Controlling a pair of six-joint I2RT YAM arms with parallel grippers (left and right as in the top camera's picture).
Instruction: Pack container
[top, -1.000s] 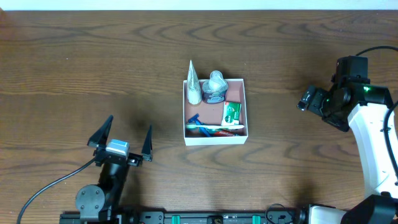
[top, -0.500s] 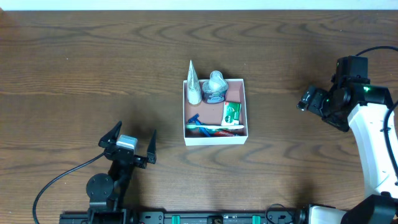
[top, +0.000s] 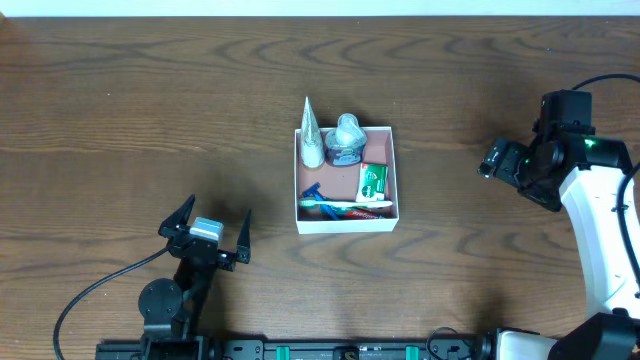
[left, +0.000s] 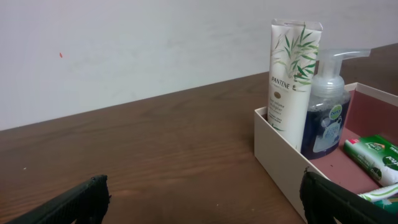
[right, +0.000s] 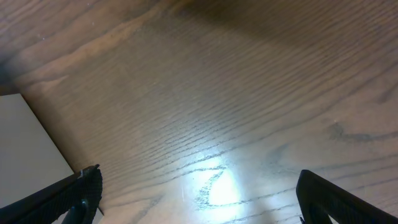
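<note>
A wide brown wooden table (top: 150, 100) is seen from above. Its far edge is marked by a thin white strip (top: 320, 7) along the top of the overhead view. A white wall (left: 124, 50) is seen past that edge in the left wrist view.

The container (top: 346, 224) is set near the middle of the table. Lots of bare wood is left around it on every side. A tall white tube (left: 292, 74) is stood upright in its far left corner, and a pump bottle (left: 324, 118) is placed just beside the tube. A green and white box (left: 373, 155) is laid flat on the reddish floor. A blue razor (top: 315, 194) and a toothbrush (top: 350, 207) are laid along the near wall.

The left gripper (top: 219, 205) is found near the front edge of the table, to the left of the container and well apart from it. Its jaws are spread wide and nothing is held in them. In the left wrist view the container is seen ahead and off to the right side, not between the jaws. A black cable (top: 100, 290) is trailed behind this arm.

The right gripper (right: 198, 190) is kept over bare wood near the right edge, well apart from the container. Its jaws are spread wide too, and nothing is held.
</note>
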